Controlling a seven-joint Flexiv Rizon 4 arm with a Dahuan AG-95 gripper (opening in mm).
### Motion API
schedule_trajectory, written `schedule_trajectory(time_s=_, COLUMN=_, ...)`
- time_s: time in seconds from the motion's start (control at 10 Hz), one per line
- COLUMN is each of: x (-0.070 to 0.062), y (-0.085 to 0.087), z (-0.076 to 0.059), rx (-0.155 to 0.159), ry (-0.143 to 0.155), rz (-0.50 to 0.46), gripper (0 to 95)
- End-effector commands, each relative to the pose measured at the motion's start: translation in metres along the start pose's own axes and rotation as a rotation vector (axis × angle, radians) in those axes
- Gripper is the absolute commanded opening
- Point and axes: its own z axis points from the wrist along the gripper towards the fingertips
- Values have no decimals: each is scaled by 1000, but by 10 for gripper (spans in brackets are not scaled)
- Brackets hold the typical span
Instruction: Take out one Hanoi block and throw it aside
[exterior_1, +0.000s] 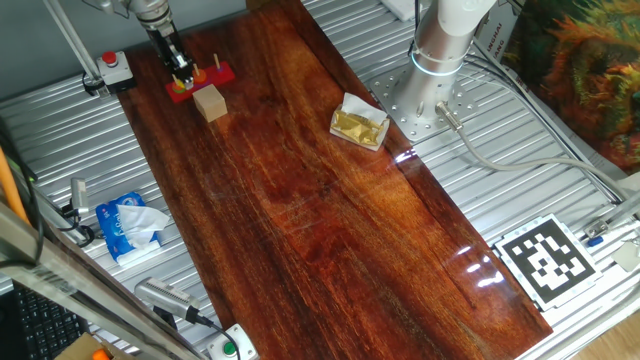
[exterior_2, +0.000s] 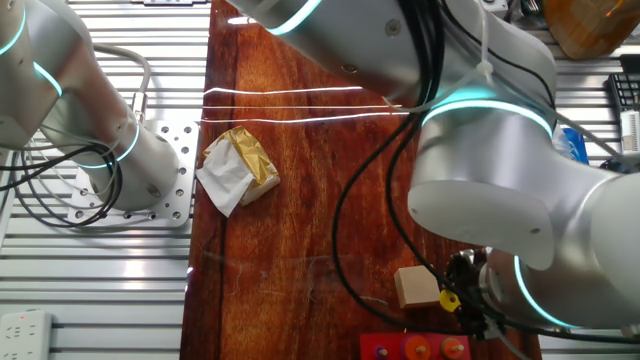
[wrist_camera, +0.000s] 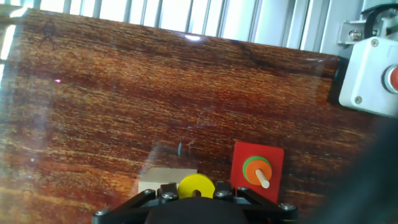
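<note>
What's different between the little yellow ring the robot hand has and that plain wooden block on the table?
The yellow ring is round, bright and flat with a centre hole; the wooden block is a plain tan cube, and bigger. The ring sits between the fingers of the gripper, while the block rests free on the table. Both lie close to the red peg base.

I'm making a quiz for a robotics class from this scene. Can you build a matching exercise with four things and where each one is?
Things:
1. yellow Hanoi block
2. tan cube
3. gold crumpled wrapper
4. tissue pack

Places:
A. on the metal surface beside the wooden board
B. between the fingers of the claw
C. beside the red peg base
D. near the board's edge by the arm's mount

Pairs: 1-B, 2-C, 3-D, 4-A
</note>
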Motion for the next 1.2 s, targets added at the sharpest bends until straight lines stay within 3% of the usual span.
schedule_trajectory(time_s=0.1, x=4, y=3, z=3, rx=5, ry=-6, rz=7, gripper=190)
schedule_trajectory(time_s=0.4, x=6, y=20, z=11, rx=8, ry=-17, rz=31, gripper=190)
schedule_trajectory(time_s=1.2, x=23, y=27, z=21, rx=8, ry=-19, rz=47, gripper=190)
